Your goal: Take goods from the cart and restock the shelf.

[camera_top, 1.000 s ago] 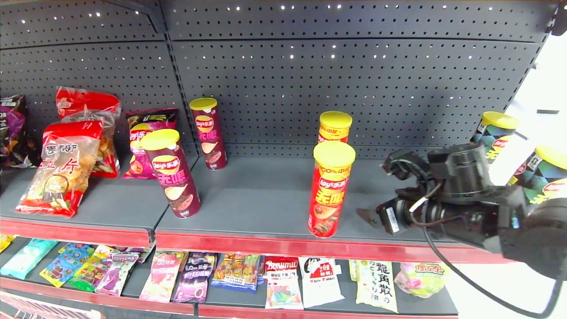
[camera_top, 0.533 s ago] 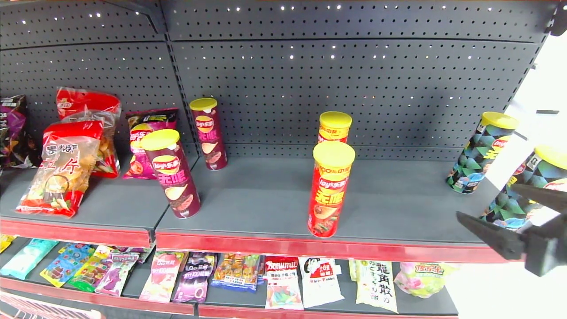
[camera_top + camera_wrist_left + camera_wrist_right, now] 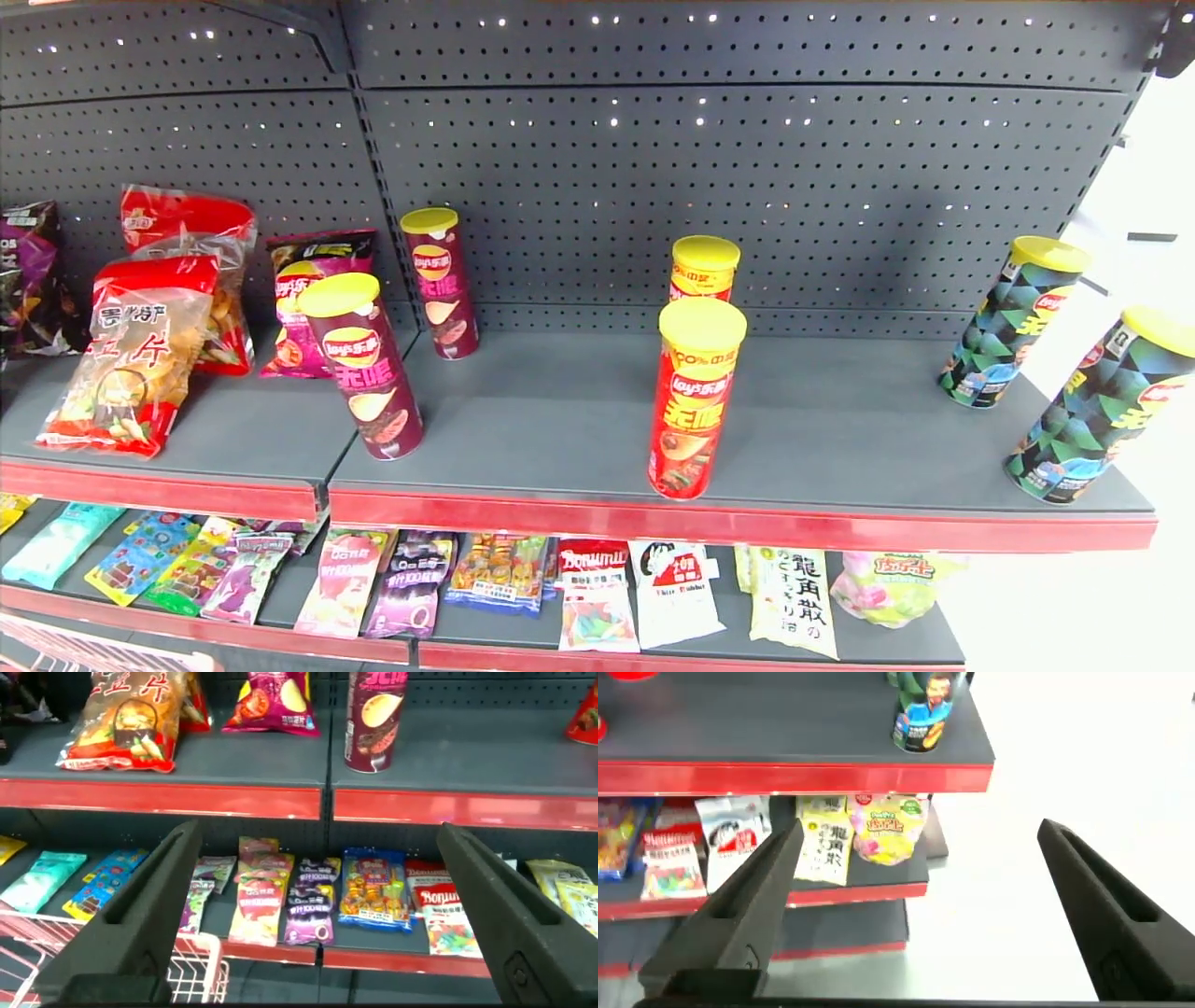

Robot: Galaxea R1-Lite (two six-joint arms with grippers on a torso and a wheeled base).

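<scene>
The left gripper (image 3: 318, 924) is holding its jaws spread wide with nothing between them. It is hanging low in front of the lower shelf (image 3: 392, 957), where candy packets (image 3: 308, 901) are lying in a row, and a corner of the cart (image 3: 201, 952) is showing just below it. The right gripper (image 3: 924, 924) is also keeping its jaws wide apart and empty, facing the right end of the shelf (image 3: 794, 777). There the front patterned can (image 3: 920, 709) is standing close to the red front lip.

On the shelf (image 3: 747, 527) the goods are standing upright in pairs. The front patterned can (image 3: 1097, 406) is sitting near the right corner, with the rear patterned can (image 3: 1010, 322) behind it. The front red can (image 3: 695, 399) is standing by the front edge in the middle, with the rear red can (image 3: 704, 267) behind it against the pegboard (image 3: 747, 187). The front maroon can (image 3: 362, 366) and the rear maroon can (image 3: 440, 282) are standing further left. Snack bags (image 3: 131, 355) are leaning at the far left.
</scene>
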